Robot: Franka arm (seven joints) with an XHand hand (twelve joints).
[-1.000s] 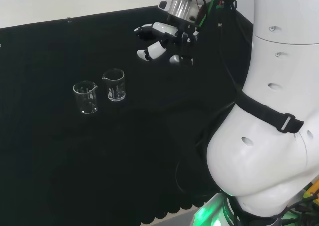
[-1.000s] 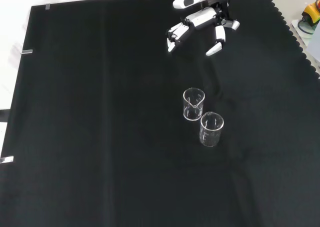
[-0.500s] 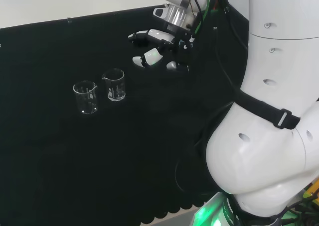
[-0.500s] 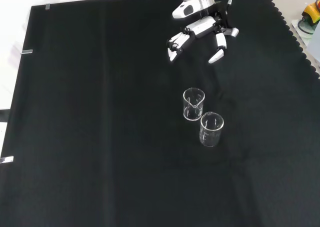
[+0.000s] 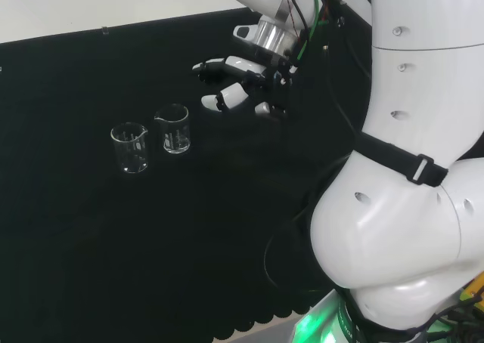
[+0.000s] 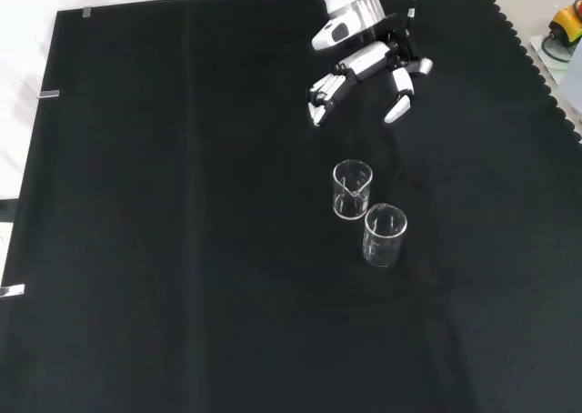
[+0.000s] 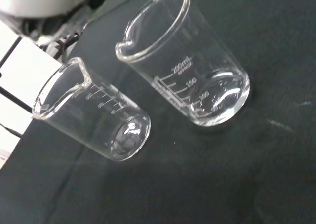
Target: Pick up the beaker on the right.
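Note:
Two clear glass beakers stand upright and close together on the black cloth. In the head view the right beaker (image 5: 173, 128) is the one nearer the hand (image 5: 240, 77); the left beaker (image 5: 130, 147) stands beside it. The front view shows them one behind the other: the right beaker (image 6: 351, 189) higher, the left beaker (image 6: 384, 235) lower. The hand (image 6: 364, 58) hovers above the cloth, apart from both, its fingers spread and relaxed, holding nothing. The wrist view shows both beakers (image 7: 190, 66) (image 7: 96, 118), empty, with printed scales.
The arm's white links (image 5: 408, 154) take up the right of the head view. The cloth's scalloped edge (image 6: 536, 58) runs down the right of the front view, with small coloured items (image 6: 566, 24) beyond it.
The hand has moved toward the beakers, leftward in the head view and lower in the front view. Its fingers stay spread. The beakers have not moved.

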